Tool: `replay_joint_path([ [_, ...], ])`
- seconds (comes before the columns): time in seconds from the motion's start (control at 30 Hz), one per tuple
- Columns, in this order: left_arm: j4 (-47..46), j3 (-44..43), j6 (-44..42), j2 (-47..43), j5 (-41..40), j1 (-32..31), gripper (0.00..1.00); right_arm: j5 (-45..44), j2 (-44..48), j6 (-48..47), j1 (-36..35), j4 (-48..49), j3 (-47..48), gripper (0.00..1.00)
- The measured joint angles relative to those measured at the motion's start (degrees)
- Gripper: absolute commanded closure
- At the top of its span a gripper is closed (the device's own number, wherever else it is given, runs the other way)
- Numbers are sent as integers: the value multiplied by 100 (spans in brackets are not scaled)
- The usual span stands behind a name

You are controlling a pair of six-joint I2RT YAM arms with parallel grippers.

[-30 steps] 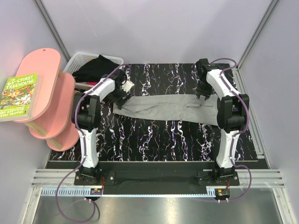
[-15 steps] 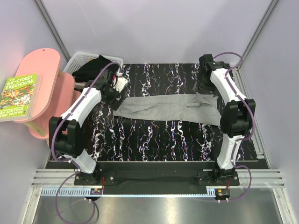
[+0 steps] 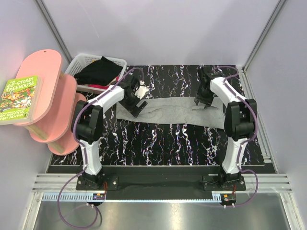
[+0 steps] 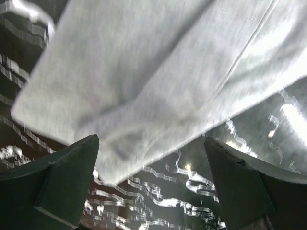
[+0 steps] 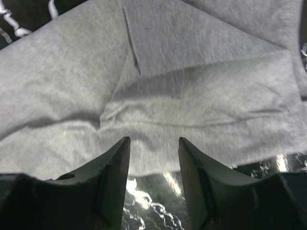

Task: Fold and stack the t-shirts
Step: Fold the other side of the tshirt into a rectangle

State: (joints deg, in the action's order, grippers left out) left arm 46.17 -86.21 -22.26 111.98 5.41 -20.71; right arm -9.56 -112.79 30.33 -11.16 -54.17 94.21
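From above, the heather-grey t-shirt (image 3: 168,116) lies as a long band on the black marbled table (image 3: 168,143), its long axis running left to right. The left gripper (image 3: 136,108) is at its left end and the right gripper (image 3: 201,101) at its right. The black t-shirt (image 3: 98,71) is heaped in the white basket (image 3: 79,61).

In the left wrist view, the fingers (image 4: 62,182) are spread wide and empty over the blurred grey cloth.

In the right wrist view, the fingers (image 5: 112,182) are narrowly parted, gripping nothing, above a creased fold.
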Motion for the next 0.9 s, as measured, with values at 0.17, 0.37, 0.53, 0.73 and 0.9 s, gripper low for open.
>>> replay_joint_path([
  [0.17,-4,-208,28,157,61,-299,1,28,-634,35,179,96,162,50],
  [0.37,28,-210,20,157,251,-592,1,28,-942,61,422,114,407,51],
  [0.53,26,-210,-55,162,317,-741,1,70,-1213,63,483,136,798,52],
  [0.73,9,-415,-177,481,332,-890,1,260,-1580,107,483,140,1331,54],
  [0.9,-26,-442,-234,809,304,-903,1,400,-1954,125,483,109,1921,54],
])
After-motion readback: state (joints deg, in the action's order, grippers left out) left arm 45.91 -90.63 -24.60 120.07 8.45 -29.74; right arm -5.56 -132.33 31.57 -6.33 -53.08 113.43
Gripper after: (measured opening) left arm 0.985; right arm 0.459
